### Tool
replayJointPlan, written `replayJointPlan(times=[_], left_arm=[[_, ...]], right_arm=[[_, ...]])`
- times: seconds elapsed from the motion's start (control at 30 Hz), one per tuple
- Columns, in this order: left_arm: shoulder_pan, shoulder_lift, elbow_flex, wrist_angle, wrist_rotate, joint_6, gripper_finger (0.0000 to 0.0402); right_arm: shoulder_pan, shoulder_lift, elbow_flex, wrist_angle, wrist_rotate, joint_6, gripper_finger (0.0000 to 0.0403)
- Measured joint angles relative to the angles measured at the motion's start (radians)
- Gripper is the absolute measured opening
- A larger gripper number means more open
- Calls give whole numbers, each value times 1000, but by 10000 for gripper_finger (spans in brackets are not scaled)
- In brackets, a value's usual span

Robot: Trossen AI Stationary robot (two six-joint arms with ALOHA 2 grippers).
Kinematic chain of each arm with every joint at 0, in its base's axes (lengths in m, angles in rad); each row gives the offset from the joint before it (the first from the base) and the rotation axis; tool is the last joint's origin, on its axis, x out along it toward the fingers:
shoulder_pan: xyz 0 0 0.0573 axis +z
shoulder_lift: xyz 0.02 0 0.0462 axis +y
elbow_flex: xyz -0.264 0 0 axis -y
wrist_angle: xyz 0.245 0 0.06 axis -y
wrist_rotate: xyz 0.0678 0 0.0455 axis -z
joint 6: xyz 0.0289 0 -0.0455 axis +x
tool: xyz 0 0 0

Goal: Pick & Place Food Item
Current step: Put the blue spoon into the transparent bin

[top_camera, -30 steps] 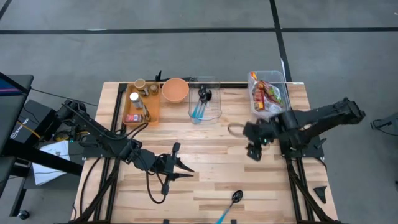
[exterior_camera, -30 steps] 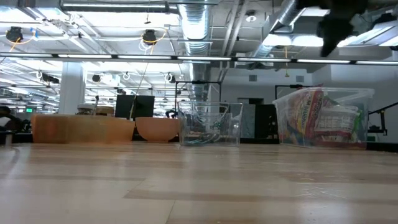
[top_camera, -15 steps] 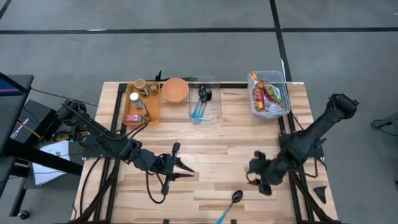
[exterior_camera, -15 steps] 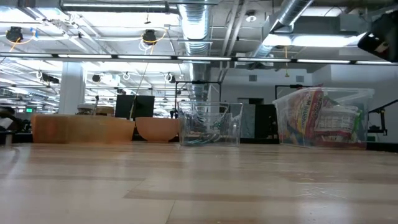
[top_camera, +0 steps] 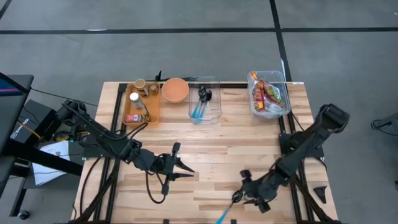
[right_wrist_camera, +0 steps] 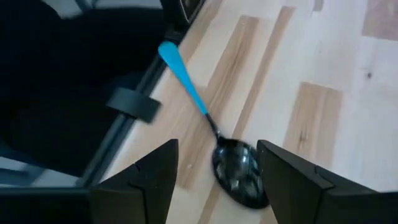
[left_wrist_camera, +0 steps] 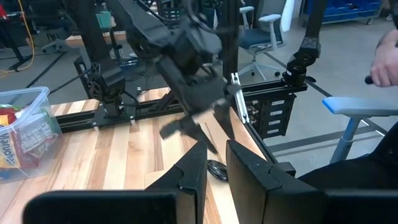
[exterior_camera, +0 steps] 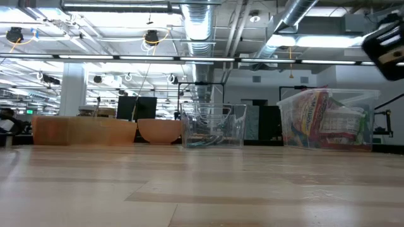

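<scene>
I've got the right gripper (top_camera: 249,194) low over the table's front edge, bottom centre-right of the high view, fingers apart w/ nothing between them yet. The black-bowled spoon with a thin blue handle (right_wrist_camera: 211,140) lies just ahead of it, bowl nearest, long axis running diagonally off toward the table edge. Left gripper (top_camera: 180,167), left of centre, sits nearly closed, empty, farther off. Food packets wait in the clear plastic bin (top_camera: 268,94), upper right, well apart. Nothing blocks the spoon.
</scene>
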Motion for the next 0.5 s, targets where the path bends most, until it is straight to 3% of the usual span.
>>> replayJointPlan(times=[0.27, 0.5], left_arm=[[0, 0, 0, -1, 0, 0, 53], [0, 0, 0, -1, 0, 0, 53]], right_arm=[[-24, 232, 151, 8, -3, -142, 212], [-23, 363, 212, 3, -3, -193, 212]])
